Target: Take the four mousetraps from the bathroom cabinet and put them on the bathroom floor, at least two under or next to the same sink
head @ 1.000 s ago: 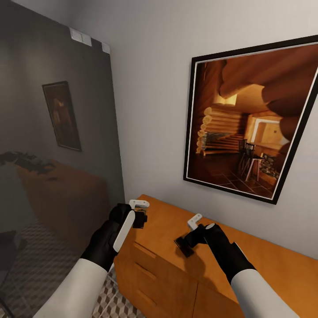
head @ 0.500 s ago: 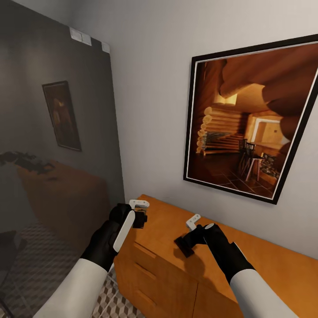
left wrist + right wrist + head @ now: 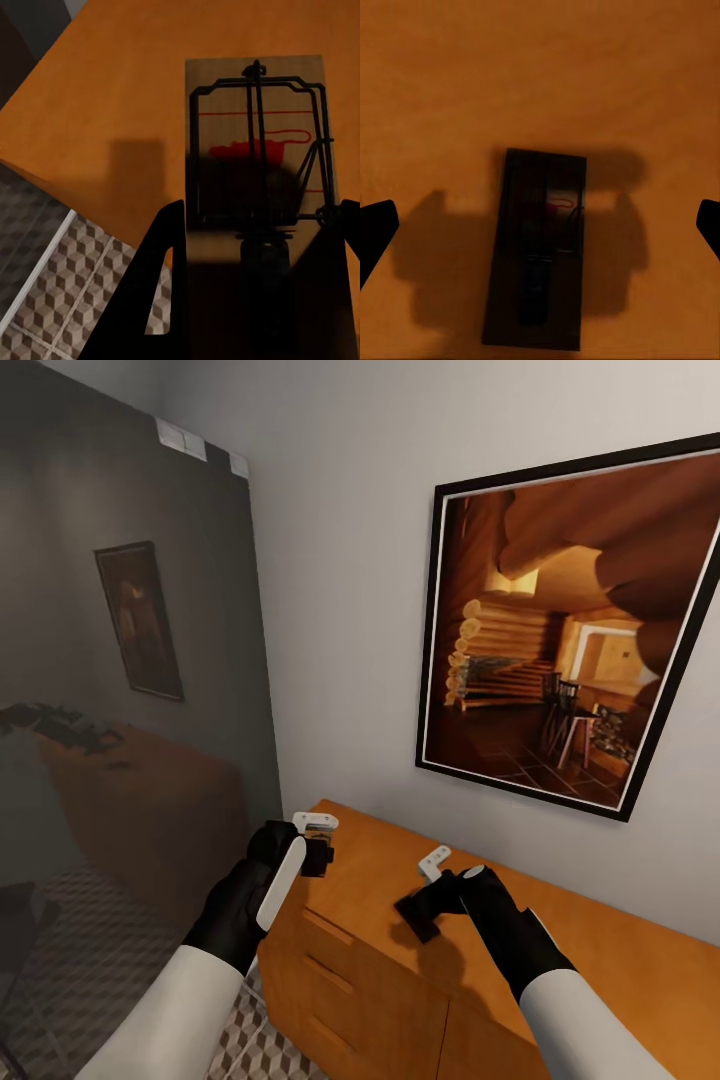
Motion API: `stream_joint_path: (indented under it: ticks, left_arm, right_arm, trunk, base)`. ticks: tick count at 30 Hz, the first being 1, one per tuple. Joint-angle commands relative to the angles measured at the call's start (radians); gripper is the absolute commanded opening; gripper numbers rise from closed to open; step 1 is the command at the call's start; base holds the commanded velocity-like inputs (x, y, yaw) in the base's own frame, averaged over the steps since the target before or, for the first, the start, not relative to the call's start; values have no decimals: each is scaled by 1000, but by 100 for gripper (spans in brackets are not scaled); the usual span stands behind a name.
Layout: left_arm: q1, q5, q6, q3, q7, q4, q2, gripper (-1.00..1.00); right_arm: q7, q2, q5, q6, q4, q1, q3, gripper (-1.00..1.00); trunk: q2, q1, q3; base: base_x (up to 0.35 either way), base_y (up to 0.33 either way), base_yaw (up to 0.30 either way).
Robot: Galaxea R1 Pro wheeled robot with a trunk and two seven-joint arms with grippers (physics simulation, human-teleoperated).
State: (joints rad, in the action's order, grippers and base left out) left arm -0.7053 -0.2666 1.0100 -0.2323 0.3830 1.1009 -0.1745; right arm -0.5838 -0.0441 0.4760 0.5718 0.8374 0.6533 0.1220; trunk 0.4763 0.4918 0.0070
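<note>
since the earlier frames almost nothing has moved: the right gripper (image 3: 437,880) has crept only a touch, and the small upward slide of the framed picture (image 3: 570,625) reads as the head camera tipping, not the things.

the right-hand mousetrap (image 3: 538,259) lies flat on the cabinet (image 3: 600,950) top, straight ahead of the right claw and in its shadow. its long axis runs crosswise to the line joining the two fingertips, so the fingers would close across its short width. in the right wrist view those tips sit far out to either side with the board centred between them: the claw is spread wide and holds nothing. how far above the board it hangs cannot be told.

the left mousetrap (image 3: 259,180) sits between the fingers of the left gripper (image 3: 318,842), near the cabinet's end edge, its long axis running out along the fingers. one finger lies against its side and the other comes up at the opposite edge, so the claw appears clamped on it.

beyond that edge, the bathroom floor (image 3: 56,300) shows below the left claw.

judged from this, the right arm is the one placed for the next pick: a straight drop, then a squeeze.
</note>
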Motion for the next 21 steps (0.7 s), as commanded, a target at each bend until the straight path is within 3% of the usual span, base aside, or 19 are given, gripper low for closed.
stream_joint_path:
  ticks: [1,10,17,21]
  left_arm:
    - [0,-9,3,-1,11,1,0,-100]
    - [0,-9,3,-1,11,1,0,-100]
    - [0,-9,3,-2,11,1,0,-100]
    - [0,-10,3,-2,11,1,0,-100]
  right_arm:
    - [-8,-3,9,3,1,0,1,100]
    - [-8,-14,5,3,0,0,0,100]
    - [-4,-13,5,6,0,0,-2,100]
    - [2,-6,3,4,-10,-2,-36,100]
  trunk:
    - [1,0,0]
    - [1,0,0]
    - [50,27,-22]
    - [57,31,-26]
  base:
    - [0,0,0]
    - [0,0,0]
    - [0,0,0]
    - [0,0,0]
